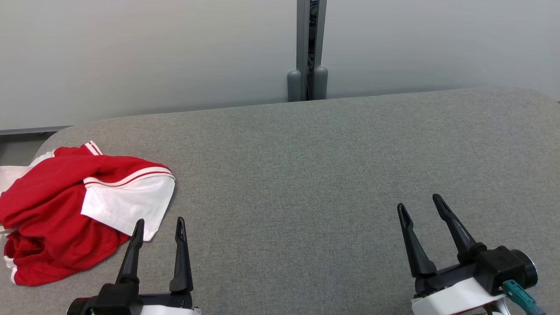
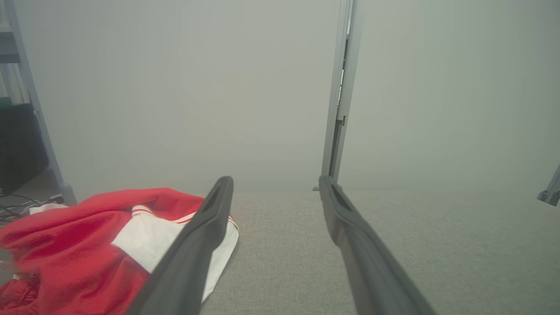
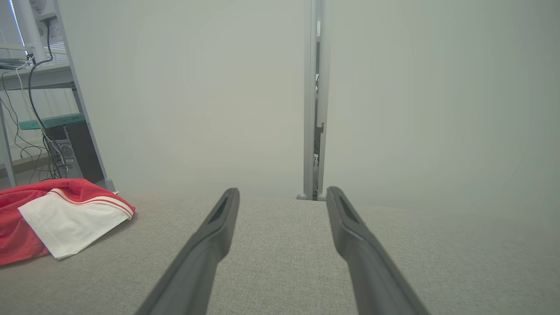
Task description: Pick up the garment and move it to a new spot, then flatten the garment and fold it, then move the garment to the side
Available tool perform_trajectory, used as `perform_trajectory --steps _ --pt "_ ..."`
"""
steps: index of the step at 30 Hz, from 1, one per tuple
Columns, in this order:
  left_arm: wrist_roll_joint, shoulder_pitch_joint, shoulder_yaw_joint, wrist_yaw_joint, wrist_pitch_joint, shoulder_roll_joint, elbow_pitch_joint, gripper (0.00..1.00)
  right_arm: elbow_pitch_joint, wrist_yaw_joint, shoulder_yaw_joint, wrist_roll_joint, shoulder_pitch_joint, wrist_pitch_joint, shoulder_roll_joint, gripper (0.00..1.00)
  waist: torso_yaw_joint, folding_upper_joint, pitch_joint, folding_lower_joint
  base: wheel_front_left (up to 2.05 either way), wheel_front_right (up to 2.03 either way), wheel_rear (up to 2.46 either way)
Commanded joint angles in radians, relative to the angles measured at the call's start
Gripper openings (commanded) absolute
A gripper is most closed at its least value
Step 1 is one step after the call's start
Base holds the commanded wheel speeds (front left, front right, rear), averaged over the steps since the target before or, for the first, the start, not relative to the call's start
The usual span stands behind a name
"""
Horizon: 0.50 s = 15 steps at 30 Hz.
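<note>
Crumpled red-and-white fabric garment (image 1: pixel 65 210) lay at the left end of the grey cloth-covered bench (image 1: pixel 306 175); left claw (image 1: pixel 160 220) just beside it, right claw (image 1: pixel 418 201) well apart, both with fingers spread.

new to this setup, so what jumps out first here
The crumpled red and white garment at the far left of the grey table catches the eye first. Next come two open dark hands low in the head view: the left hand at the garment's edge, the right hand over bare table.
</note>
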Motion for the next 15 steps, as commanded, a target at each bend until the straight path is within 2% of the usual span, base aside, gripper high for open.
perform_trajectory --steps 1,15 --pt "0.018 0.015 0.001 0.0 -0.007 0.004 0.001 1.0 -0.008 0.002 0.006 -0.02 0.005 -0.013 -0.009 1.0 0.001 0.0 0.0 0.0 0.0 0.0 0.0" --pt "0.053 0.011 0.01 0.011 -0.009 0.004 0.016 1.0 -0.002 0.002 0.009 -0.032 0.006 -0.017 -0.009 1.0 0.0 0.0 -0.003 0.0 0.0 0.0 0.0"
